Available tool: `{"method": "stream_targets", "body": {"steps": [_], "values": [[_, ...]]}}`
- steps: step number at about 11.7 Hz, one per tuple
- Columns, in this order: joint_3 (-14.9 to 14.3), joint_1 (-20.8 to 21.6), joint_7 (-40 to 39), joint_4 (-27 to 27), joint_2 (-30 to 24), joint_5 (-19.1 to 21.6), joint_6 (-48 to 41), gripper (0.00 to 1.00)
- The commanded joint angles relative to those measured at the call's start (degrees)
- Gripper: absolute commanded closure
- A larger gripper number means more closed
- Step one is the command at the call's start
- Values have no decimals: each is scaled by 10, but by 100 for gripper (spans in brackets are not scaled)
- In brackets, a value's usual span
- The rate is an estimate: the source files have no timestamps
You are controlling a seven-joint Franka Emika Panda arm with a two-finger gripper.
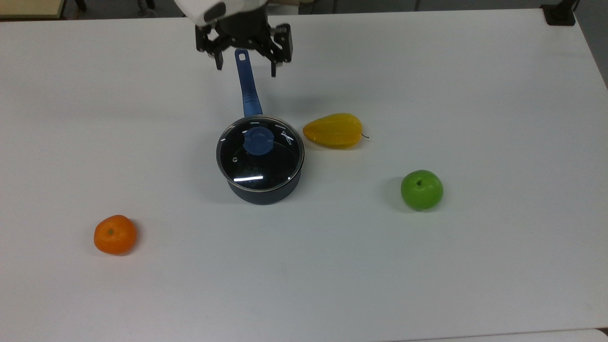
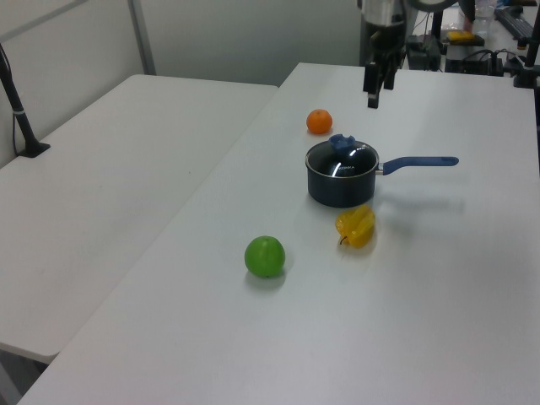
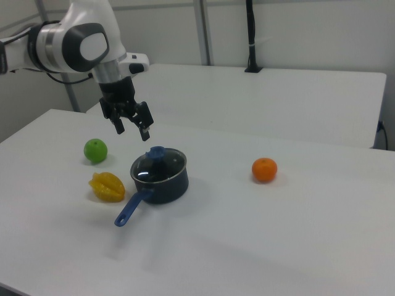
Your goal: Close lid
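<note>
1. The white robot arm [image 1: 216,7] is cut off by the upper edge in the top view; its black two-finger gripper [image 1: 245,66] stays in frame.
2. In the left view, the arm's upper part runs out of the picture above the gripper [image 2: 372,89].
3. The far end of the blue saucepan handle [image 1: 242,57] is partly covered by the gripper in the top view.
4. The small vent hole [image 1: 234,159] in the round clear glass lid [image 1: 260,161] is too small to make out in the left view.
</note>
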Motion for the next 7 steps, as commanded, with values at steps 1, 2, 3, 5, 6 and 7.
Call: {"method": "stream_targets", "body": {"steps": [1, 2, 3, 5, 6, 7], "values": [[-4, -23, -24, -61, -70, 24, -3, 0], [-4, -32, -21, -57, -71, 29, -7, 0], [-4, -36, -21, -55, -69, 30, -7, 0], [-4, -34, -17, -55, -67, 30, -7, 0], [-4, -35, -17, -54, -66, 30, -7, 0], [-5, -36, -17, -52, -66, 30, -6, 0]]}}
